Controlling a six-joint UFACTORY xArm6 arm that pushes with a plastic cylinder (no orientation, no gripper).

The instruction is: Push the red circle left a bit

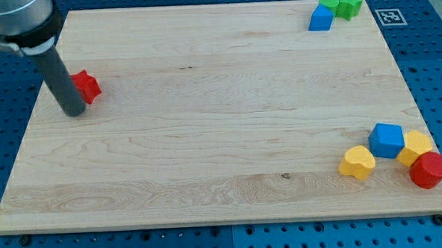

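Touching red star block (87,86), my tip (74,112) (matte rod), red circle (430,169) far right

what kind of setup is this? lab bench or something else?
Likely a robotics lab bench: a wooden board on a blue perforated table, a fiducial marker at the board's corner, and small coloured blocks, e.g. the red circle.

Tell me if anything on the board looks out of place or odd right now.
Nothing is damaged or spilled. One oddity: the red circle sits at the board's bottom right corner, partly overhanging the edge, touching a yellow block. My tip is far away at the view's left, against a red star-like block.
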